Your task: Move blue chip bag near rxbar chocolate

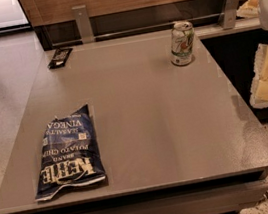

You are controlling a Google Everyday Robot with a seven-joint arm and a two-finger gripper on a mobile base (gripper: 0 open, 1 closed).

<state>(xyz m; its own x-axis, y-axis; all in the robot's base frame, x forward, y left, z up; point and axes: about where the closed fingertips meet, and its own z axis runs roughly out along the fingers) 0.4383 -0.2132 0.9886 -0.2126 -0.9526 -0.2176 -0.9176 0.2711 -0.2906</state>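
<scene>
Grey surface [142, 128]: crinkled navy foil chip bag [66, 152] lies lengthwise toward the flat black bar wrapper [60, 57], far left of the end effector [266, 80], which is open.

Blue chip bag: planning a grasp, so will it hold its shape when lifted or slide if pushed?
Probably floppy and light: the blue chip bag lies flat and crinkled. Its foil may slide on the smooth table. The gripper hangs beyond the table's right edge.
</scene>
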